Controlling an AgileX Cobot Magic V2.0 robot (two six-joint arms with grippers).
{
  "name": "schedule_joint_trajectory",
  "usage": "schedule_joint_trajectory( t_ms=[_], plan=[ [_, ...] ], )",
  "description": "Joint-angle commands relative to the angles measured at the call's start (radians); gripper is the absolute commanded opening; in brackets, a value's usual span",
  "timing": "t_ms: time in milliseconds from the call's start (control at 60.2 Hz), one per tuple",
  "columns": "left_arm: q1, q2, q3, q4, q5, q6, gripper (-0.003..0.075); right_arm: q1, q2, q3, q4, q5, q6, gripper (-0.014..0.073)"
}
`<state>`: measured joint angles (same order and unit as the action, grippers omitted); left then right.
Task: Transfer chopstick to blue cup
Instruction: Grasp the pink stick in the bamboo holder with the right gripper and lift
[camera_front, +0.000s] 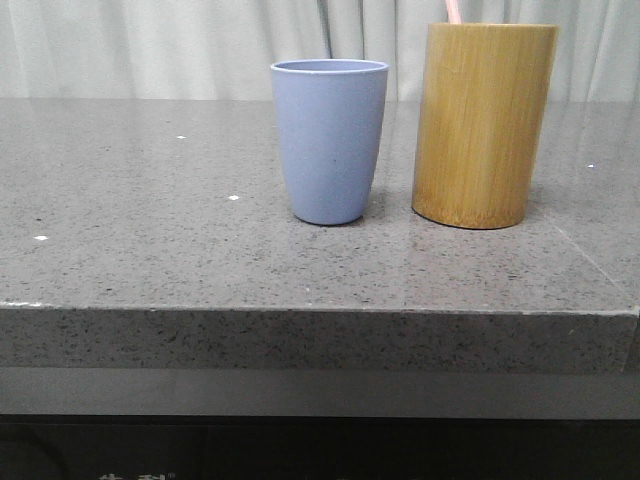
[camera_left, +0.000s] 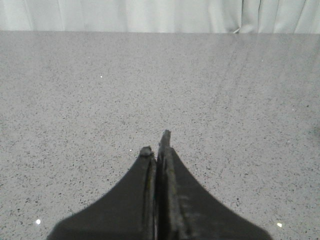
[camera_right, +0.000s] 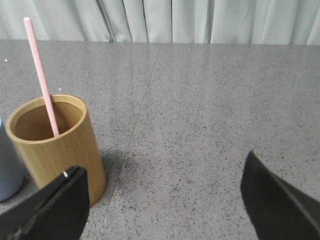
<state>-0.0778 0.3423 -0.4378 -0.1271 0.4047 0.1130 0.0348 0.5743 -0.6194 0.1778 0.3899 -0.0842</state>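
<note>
The blue cup (camera_front: 330, 140) stands upright mid-table; its edge shows in the right wrist view (camera_right: 7, 167). A pale pink chopstick (camera_right: 42, 80) stands leaning inside the bamboo cylinder (camera_right: 55, 145); only its tip (camera_front: 452, 11) shows above the cylinder (camera_front: 485, 125) in the front view. My right gripper (camera_right: 165, 195) is open and empty, beside the bamboo cylinder over bare table. My left gripper (camera_left: 157, 145) is shut with nothing in it, over bare table. Neither gripper shows in the front view.
The grey speckled stone table (camera_front: 150, 230) has its front edge (camera_front: 300, 310) near the camera. The bamboo cylinder stands just right of the blue cup. Pale curtains (camera_front: 150, 45) hang behind the table.
</note>
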Motion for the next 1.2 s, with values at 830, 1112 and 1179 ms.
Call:
schedule_joint_trajectory(
  t_ms=[830,1112,1179],
  plan=[
    [0.001,-0.005,-0.025,-0.013,-0.091,-0.003,-0.0019,0.374,0.857,-0.634,-0.041,-0.281,-0.053,0.0523],
    [0.001,-0.005,-0.025,-0.013,-0.091,-0.003,-0.0019,0.374,0.857,-0.634,-0.044,-0.29,-0.053,0.0068],
    [0.001,-0.005,-0.025,-0.013,-0.091,-0.003,-0.0019,0.374,0.855,-0.634,-0.052,-0.291,-0.053,0.0008]
  ],
)
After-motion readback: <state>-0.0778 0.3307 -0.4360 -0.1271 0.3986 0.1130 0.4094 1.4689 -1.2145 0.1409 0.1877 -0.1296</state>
